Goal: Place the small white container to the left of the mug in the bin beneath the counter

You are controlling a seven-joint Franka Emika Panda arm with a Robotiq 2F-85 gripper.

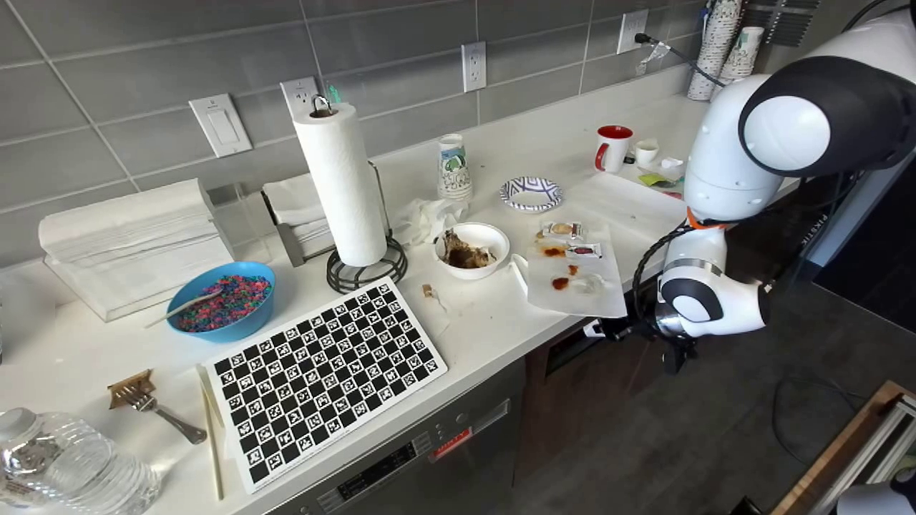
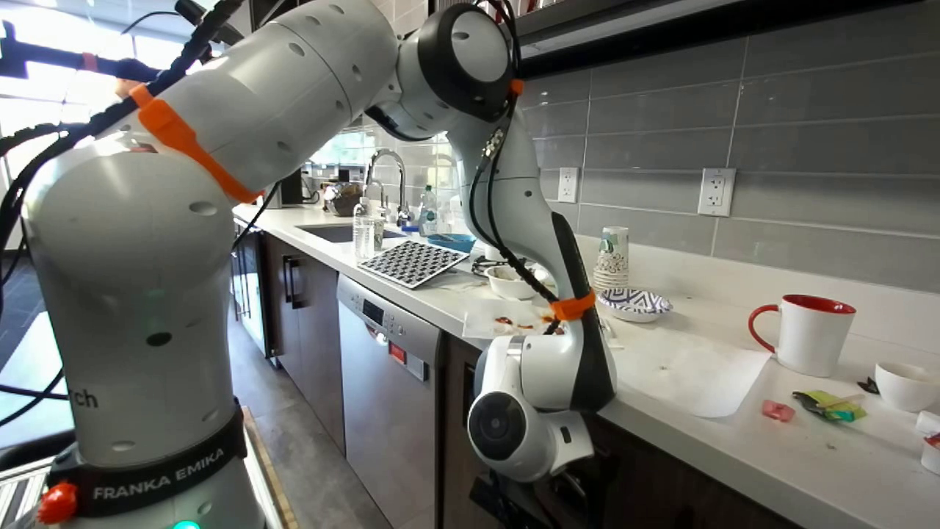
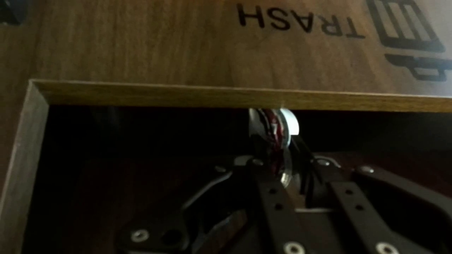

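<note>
Wrist view: jaws tight on glossy, rounded white container point(image 3: 277, 128) near woodgrain panel point(image 3: 159, 49).

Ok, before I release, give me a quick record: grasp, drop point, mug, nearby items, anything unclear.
Grasp: gripper closed on small white container, dark-red marking showing
Drop point: trash opening, beneath the counter
Mug: upright white mug with red handle, on the counter
Nearby: small white bowl, green wrapper
Unclear: whether the container is past the opening's rim
</note>
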